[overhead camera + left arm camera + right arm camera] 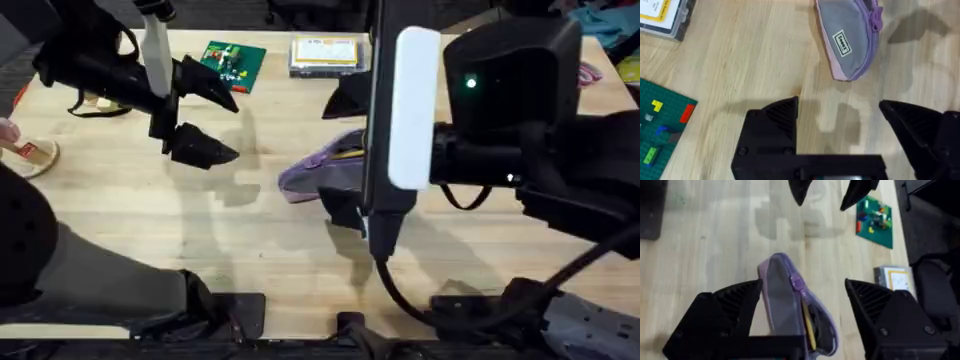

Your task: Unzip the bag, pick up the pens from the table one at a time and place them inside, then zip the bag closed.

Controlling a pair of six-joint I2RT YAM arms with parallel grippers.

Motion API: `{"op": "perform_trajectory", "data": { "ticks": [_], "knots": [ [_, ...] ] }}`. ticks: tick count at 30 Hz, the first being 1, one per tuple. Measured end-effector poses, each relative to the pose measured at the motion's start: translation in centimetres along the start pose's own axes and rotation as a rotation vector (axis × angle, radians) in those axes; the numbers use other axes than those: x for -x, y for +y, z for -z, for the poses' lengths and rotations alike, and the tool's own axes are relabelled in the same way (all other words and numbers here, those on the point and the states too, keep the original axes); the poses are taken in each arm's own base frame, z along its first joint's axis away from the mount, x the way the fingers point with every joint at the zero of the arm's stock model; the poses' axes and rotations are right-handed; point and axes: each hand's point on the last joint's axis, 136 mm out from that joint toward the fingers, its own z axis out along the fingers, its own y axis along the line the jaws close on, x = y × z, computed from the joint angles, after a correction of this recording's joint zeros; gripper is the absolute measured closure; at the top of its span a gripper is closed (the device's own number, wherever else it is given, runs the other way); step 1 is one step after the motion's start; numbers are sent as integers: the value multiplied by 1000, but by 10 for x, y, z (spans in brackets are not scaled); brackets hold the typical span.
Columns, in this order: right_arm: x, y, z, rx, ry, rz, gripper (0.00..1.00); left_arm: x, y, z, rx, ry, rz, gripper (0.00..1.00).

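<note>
The lilac bag [312, 168] lies near the middle of the table [200, 230], its grey side with a small label facing the left wrist view [847, 42]. Its zipper is partly open, the purple pull [796, 283] near one end and a thin yellow pen showing in the gap. My right gripper [804, 285] hangs open well above the bag, one finger on each side of it [345, 150]. My left gripper [210, 118] is open over bare wood to the bag's left, holding nothing [840, 115]. No other pens are in view.
A green brick baseplate [232, 65] and a clear box with a yellow label [325, 55] lie at the table's far edge. A person's hand [8, 130] rests at the left edge beside a small object. Bare wood stretches in front of the bag.
</note>
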Motion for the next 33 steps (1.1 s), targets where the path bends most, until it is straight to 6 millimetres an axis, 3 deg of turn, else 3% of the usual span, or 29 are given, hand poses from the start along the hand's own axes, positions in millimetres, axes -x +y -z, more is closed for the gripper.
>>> {"op": "perform_trajectory", "data": {
  "ticks": [13, 17, 33],
  "knots": [
    [-13, 6, -26, 55, 37, -24, 5, 0, 1, 0, 5, 0, -4, 7],
    [-26, 13, -42, 100, 75, 37, 5, 0, 1, 0, 5, 0, -4, 7],
    [-45, 19, -65, 143, 124, 152, 4, 0, 1, 0, 5, 0, -4, 7]
  ]
}}
